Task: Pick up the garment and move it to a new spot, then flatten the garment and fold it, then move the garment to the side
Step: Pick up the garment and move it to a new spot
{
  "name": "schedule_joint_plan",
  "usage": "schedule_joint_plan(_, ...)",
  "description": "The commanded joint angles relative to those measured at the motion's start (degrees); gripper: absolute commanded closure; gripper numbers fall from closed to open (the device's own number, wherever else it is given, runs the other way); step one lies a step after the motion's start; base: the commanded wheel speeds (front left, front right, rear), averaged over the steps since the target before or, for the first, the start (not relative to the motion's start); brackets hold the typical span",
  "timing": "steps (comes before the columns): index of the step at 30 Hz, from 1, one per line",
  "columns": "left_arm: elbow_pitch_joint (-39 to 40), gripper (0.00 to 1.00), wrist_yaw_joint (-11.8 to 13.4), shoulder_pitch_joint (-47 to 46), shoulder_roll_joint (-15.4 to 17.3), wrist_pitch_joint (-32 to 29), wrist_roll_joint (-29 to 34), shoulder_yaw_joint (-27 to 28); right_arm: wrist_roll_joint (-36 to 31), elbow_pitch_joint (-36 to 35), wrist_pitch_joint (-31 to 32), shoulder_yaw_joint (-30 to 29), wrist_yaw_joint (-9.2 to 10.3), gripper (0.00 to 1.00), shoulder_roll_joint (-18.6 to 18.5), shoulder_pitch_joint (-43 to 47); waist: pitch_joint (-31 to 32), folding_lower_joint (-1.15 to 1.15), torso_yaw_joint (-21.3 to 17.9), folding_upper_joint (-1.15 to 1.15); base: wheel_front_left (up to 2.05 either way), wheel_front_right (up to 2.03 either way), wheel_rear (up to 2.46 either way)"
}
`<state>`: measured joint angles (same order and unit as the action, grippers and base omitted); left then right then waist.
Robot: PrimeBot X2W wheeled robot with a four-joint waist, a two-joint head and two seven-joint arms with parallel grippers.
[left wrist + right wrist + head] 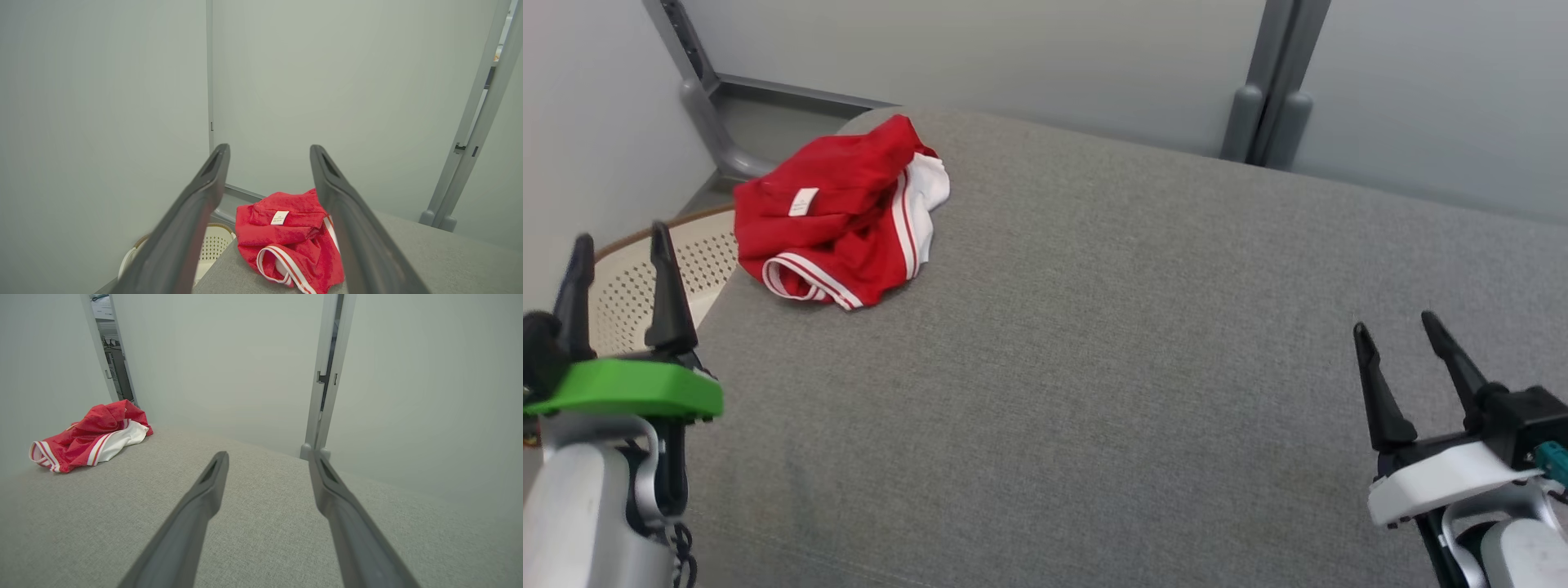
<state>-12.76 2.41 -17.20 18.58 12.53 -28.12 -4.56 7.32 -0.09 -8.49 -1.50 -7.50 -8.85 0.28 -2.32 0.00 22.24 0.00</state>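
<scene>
– None of the three steps looks done. Head view: the red garment (837, 216) lies crumpled at the grey surface's (1094, 367) far left corner. The left gripper (621, 235) and right gripper (1394, 322) stand open and empty, well apart from it.
– Left wrist view?
– Spread fingers frame the garment; the print on its white label (279, 217) is too small to read.
– Right wrist view?
– Jaws apart over grey cloth, garment at far left.

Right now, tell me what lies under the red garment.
The red garment lies crumpled on the grey fabric surface, near its far left corner. Anything beneath the folds is covered and cannot be seen.
</scene>
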Motion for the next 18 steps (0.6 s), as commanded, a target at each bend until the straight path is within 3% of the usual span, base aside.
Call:
schedule_joint_plan(1, -1.13, 0.0, -0.54, -3.69, 0.28, 0.28, -0.01, 0.07, -0.35, -1.31, 0.6, -0.33, 0.01, 0.0, -1.25, -1.93, -9.44, 0.0, -7.7, 0.0, 0.0, 0.0, 0.0)
schedule_joint_plan(11, -11.27, 0.0, -3.75, -23.08, 1.16, 1.27, -1.42, 0.92, -1.81, -9.62, 4.1, -6.06, 0.01, 0.0, -5.6, -6.6, -21.91, 0.0, -13.03, 0.0, 0.0, 0.0, 0.0)
schedule_joint_plan(18, -21.24, 0.0, -6.21, -33.55, 2.22, 1.86, -1.81, 0.82, -2.5, -15.7, 6.13, -9.72, 0.01, 0.0, -6.0, -6.42, -28.06, 0.0, -14.42, 0.0, 0.0, 0.0, 0.0)
